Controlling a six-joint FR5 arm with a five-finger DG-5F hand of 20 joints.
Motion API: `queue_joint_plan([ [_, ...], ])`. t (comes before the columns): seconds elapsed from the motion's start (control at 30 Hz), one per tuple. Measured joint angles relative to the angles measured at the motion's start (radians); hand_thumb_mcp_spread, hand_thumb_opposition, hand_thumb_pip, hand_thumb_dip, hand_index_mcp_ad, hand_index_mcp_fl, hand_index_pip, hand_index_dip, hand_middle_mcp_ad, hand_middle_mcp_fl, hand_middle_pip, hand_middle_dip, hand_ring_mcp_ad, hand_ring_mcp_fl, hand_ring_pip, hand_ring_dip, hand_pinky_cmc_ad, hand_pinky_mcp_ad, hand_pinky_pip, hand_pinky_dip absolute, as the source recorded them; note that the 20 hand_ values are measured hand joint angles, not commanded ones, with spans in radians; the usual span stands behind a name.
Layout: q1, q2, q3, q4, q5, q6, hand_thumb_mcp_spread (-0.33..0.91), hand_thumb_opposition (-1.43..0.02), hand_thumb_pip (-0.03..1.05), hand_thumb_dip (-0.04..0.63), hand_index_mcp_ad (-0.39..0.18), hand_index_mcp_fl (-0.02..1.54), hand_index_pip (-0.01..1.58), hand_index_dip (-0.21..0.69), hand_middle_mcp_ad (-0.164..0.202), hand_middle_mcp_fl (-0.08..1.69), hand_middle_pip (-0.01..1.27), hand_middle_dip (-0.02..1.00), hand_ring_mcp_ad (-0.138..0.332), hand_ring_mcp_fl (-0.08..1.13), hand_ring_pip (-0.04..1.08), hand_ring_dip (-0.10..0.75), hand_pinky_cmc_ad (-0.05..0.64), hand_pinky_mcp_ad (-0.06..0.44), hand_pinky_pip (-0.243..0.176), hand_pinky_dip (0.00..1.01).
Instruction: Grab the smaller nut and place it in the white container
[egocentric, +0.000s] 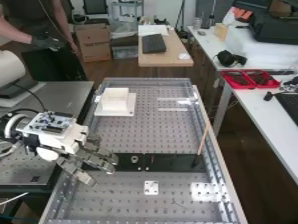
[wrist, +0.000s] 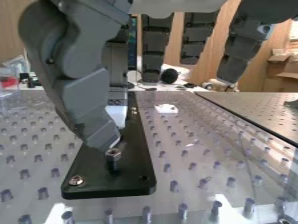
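High view: hand (egocentric: 100, 161) where?
At the left end of the black bar (egocentric: 174, 162), reaching in from that side, fingers over it.

Rest of the bar?
Bearing (egocentric: 134, 159) on it, just right of the fingertips. Dark-tipped wooden stick (egocentric: 202, 139) leaning at its right end.

Drop spot?
White container (egocentric: 115, 99), past the bar toward the far end of the perforated table (egocentric: 143, 137), on a white base plate (egocentric: 128, 112). Well apart from the hand.

Near side of the bar?
Small square white plate (egocentric: 151, 183) on the table.

Wrist view, target?
Smaller nut (wrist: 114, 153) up on its post, at the bar's near end. Thumb (wrist: 80, 97) tip right at it; contact, can't tell.

Grip?
None. Fingers (wrist: 156, 45) relaxed, mostly straight, spread from the thumb, nothing clamped.

Anything beside the nut?
Low round screw (wrist: 76, 180) at the bar's corner.
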Motion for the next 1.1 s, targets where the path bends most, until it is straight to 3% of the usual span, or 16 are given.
queue_joint_plan([
  [1.1, -0.008, -0.037, -0.006, 0.032, 0.009, 0.031, 0.45, -0.91, 0.64, 0.255, -0.218, 0.17, 1.55, 0.115, -0.014, 0.21, 0.13, 0.32, 0.113, 0.01, 0.1, 0.152, 0.382, 0.314, 0.002, 0.27],
])
